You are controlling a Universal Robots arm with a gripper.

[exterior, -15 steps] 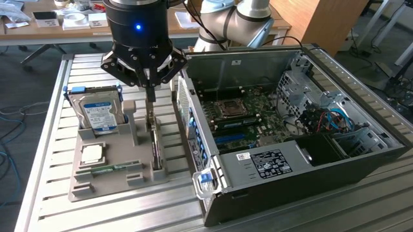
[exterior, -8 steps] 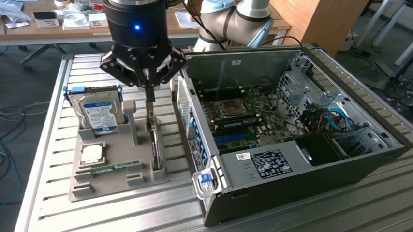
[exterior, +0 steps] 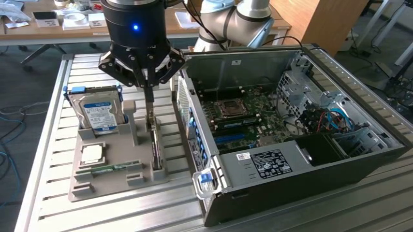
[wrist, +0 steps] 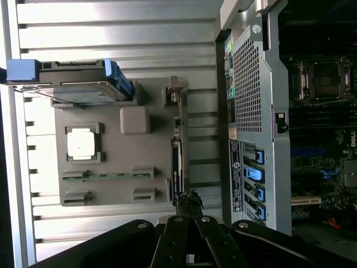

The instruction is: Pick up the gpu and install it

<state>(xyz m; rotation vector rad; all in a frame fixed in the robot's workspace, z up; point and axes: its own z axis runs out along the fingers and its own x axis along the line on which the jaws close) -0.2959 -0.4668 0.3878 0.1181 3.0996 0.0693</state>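
Observation:
The gpu (exterior: pixel 156 150) is a thin dark card standing on edge in a slot of the grey parts holder (exterior: pixel 103 191), at the side nearest the open computer case (exterior: pixel 290 183). My gripper (exterior: pixel 150 112) reaches straight down over the card's far end, and its fingers are pressed together above the card's top edge. In the wrist view the fingertips (wrist: pixel 188 196) meet over one end of the gpu (wrist: pixel 176 162), which still sits in its slot. The motherboard (exterior: pixel 245 116) lies exposed inside the case.
The holder also carries a silver hard drive (exterior: pixel 98 113) with a blue-white label, a square processor chip (exterior: pixel 92 153) and a small green memory stick (exterior: pixel 110 168). The case's perforated rear wall (wrist: pixel 251 111) stands close beside the card. Everything rests on a ribbed metal table (exterior: pixel 58 208).

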